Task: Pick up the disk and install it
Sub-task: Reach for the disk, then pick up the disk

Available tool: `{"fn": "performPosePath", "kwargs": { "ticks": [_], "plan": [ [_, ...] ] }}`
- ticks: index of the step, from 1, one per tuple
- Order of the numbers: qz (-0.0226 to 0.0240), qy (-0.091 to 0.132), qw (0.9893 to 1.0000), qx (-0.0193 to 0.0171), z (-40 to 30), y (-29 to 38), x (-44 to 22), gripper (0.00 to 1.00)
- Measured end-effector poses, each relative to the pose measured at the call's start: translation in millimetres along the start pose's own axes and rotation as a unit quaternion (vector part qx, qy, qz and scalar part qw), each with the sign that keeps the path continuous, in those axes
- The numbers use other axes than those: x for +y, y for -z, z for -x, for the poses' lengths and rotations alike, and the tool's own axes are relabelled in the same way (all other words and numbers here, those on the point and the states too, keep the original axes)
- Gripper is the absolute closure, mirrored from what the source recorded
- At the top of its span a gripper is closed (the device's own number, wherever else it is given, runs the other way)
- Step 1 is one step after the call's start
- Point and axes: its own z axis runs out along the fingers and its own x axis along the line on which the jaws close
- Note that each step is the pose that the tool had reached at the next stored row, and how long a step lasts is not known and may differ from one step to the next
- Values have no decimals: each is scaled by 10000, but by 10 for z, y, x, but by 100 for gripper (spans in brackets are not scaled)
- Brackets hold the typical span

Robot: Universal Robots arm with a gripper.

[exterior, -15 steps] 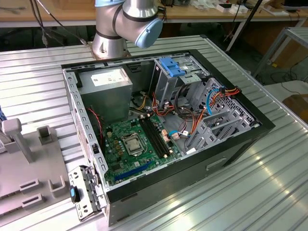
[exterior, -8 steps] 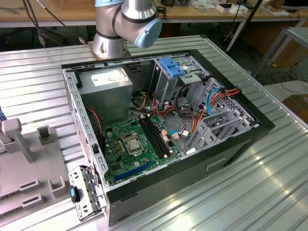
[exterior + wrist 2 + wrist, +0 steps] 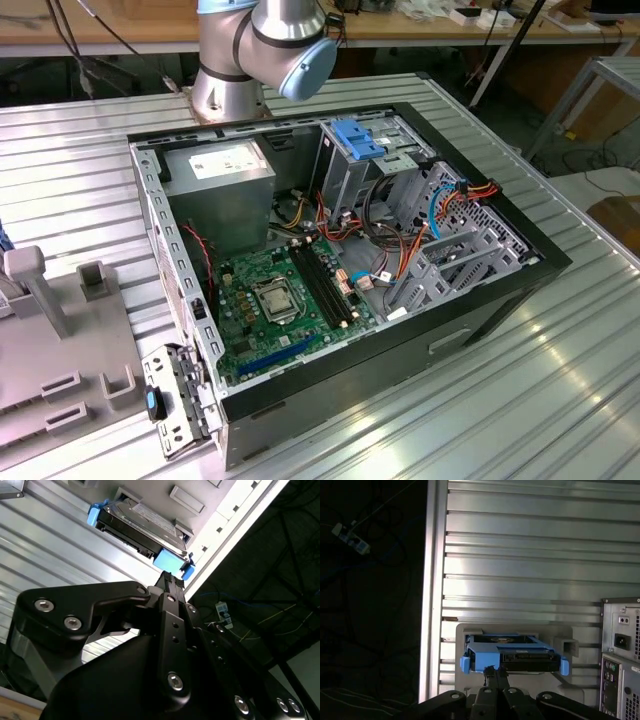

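One disk (image 3: 512, 654) on record: grey metal body between bright blue rails. Sits on a pale grey fixture (image 3: 470, 632) close to the worktop (image 3: 520, 555) edge, with dark floor (image 3: 370, 630) past that edge. Turns its dark connector end toward the gripper (image 3: 492, 671), with a blue rail end at each side. Shares the fixture with a raised grey block (image 3: 565, 647) just beside it. Not gripped.

Gripper: black, fingers drawn together, nothing between them. Hangs with tips just in front of the disk's near end, about level with its lower edge in the first wrist view. Comes just beside one blue rail end in the second wrist view. Contact between tips and disk: cannot tell.

Computer case (image 3: 620, 655): rear panel near the fixture, on the same ribbed worktop. In the exterior view, lies on its side, open on top, around the middle of the worktop. Holds a grey power-supply box (image 3: 220, 180) in the corner nearest the arm (image 3: 265, 45), a green motherboard (image 3: 285, 300) on its floor, and a grey drive cage (image 3: 350, 180) topped by a blue bracket (image 3: 365, 140). Carries orange, red and blue cables (image 3: 440, 215) between cage and far wall.

Arm: base on the worktop, just beside the case's power-supply corner.
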Motion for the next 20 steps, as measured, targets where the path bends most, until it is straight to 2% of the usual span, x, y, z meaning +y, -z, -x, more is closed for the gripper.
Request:
{"fn": "performPosePath", "kwargs": {
  "ticks": [7, 9, 12, 16, 18, 20],
  "plan": [
    [0, 4, 10000, 0, -1, 0, 0, 89],
    [3, 103, 9999, 0, -2, 0, 0, 89],
    [11, 380, 9993, 1, -1, 0, 0, 89],
    [21, 717, 9974, 1, -1, 0, 0, 89],
    [26, 899, 9959, 1, -1, 0, 0, 89],
    [33, 1122, 9937, 2, -1, 0, 0, 89]
  ]
}}
